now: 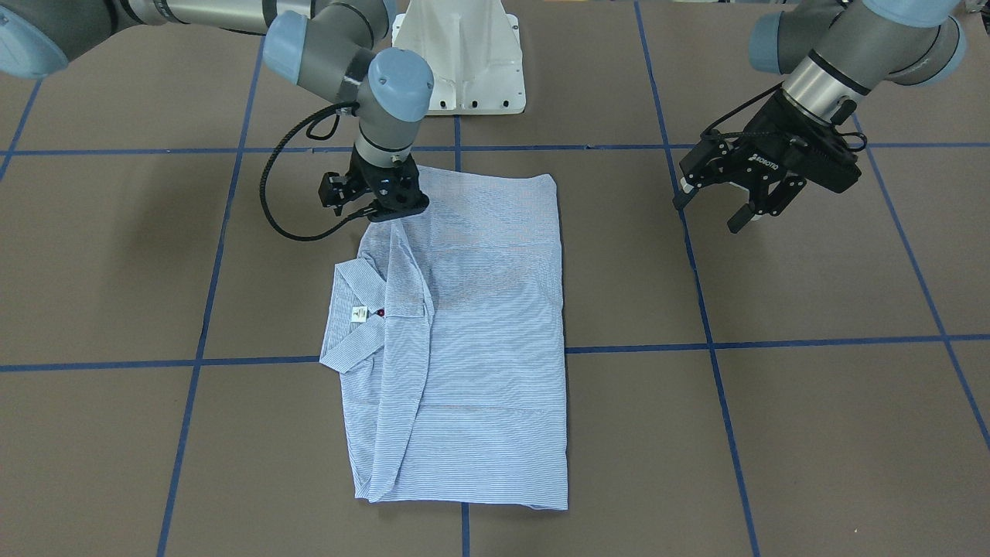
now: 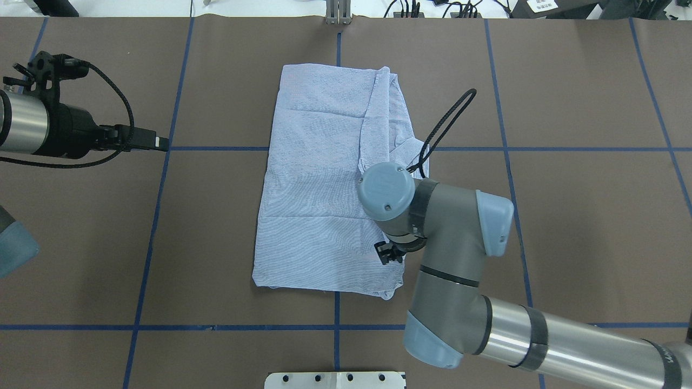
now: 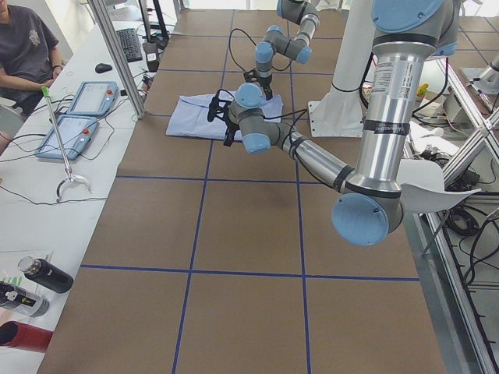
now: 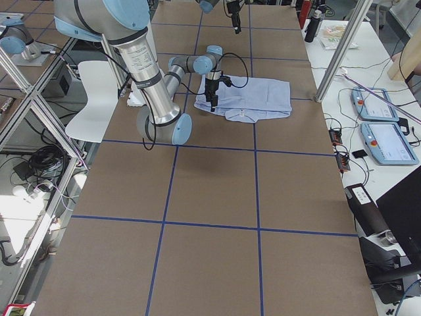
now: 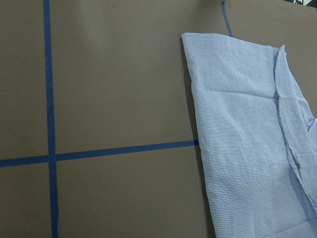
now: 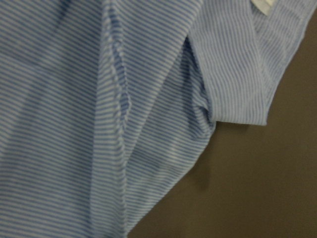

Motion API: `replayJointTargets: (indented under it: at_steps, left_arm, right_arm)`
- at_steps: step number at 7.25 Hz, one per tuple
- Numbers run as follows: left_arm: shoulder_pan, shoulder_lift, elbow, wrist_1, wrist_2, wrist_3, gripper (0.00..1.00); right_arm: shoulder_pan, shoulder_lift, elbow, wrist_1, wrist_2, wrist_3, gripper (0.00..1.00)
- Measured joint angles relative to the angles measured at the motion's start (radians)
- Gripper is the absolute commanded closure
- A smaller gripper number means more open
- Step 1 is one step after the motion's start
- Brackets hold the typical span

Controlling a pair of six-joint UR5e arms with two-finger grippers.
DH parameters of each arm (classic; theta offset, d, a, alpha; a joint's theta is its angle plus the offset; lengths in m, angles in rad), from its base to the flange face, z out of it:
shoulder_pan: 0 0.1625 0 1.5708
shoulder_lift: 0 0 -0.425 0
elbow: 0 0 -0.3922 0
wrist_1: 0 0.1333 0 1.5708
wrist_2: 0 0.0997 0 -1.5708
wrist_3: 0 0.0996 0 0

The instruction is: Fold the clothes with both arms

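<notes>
Surface (image 1: pixel 812 433): brown, with a blue tape grid.
Shirt (image 1: pixel 479 325): folded into a long rectangle, lying flat mid-surface, collar (image 1: pixel 336 329) on the robot's right side.
Left hand (image 1: pixel 708 215): fingers spread, holding nothing, well off to the shirt's side.
Right hand (image 1: pixel 379 207): down on the shirt's robot-side corner (open, not gripping).
Neck label (image 1: pixel 359 313): white, inside the collar.

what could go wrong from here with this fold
1. The right fingers sit low at one corner of the shirt, while the left fingers hang open off the cloth. A one-sided pull may drag or open the folded layers.
2. The collar pokes out past the folded edge and may bunch in the next fold.
</notes>
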Motion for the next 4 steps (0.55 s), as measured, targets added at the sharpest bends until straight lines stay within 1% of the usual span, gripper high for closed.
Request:
replayJointTargets:
  at_steps: [1, 2, 4]
  left_arm:
    - [0.0, -0.004, -0.007, 0.0, 0.0, -0.011, 0.01]
    - [0.001, -0.005, -0.014, 0.001, 0.001, -0.019, 0.01]
    - [0.0, -0.002, -0.031, 0.002, 0.001, -0.024, 0.01]
  right_arm:
    - [0.006, -0.041, 0.057, -0.039, -0.001, -0.011, 0.0]
    - [0.008, -0.058, 0.09, -0.081, -0.001, -0.01, 0.0]
    - [0.018, -0.064, 0.111, -0.126, 0.001, -0.002, 0.0]
